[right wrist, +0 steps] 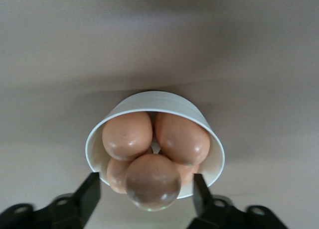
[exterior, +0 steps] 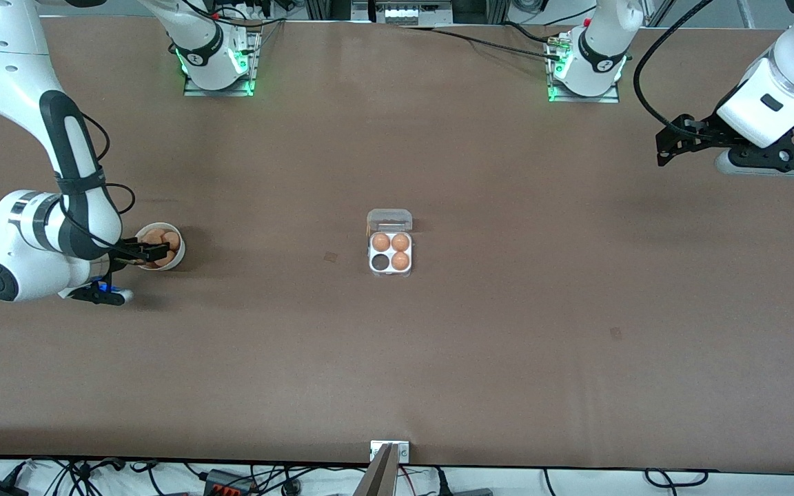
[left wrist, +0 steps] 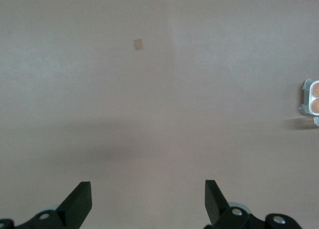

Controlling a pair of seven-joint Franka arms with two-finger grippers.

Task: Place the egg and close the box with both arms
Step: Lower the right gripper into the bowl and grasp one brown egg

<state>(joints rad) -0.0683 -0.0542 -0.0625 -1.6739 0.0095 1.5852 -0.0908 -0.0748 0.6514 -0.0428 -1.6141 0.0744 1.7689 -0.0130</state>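
Note:
The box (exterior: 390, 270) lies mid-table with its clear lid (exterior: 390, 220) open. Three eggs (exterior: 400, 260) fill three wells and one well (exterior: 378, 262) is bare. A white bowl (exterior: 178, 256) at the right arm's end holds several eggs (right wrist: 127, 134). My right gripper (exterior: 140, 252) is at the bowl, open, with its fingers (right wrist: 92, 191) on either side of the top egg (right wrist: 152, 181) and a gap to each. My left gripper (exterior: 664, 147) hangs open and empty over bare table at the left arm's end. The box edge shows in the left wrist view (left wrist: 311, 97).
Two small brown patches mark the table, one (exterior: 330, 257) between the bowl and the box, one (exterior: 615, 333) nearer the front camera toward the left arm's end. A metal bracket (exterior: 390, 451) sits at the table's front edge.

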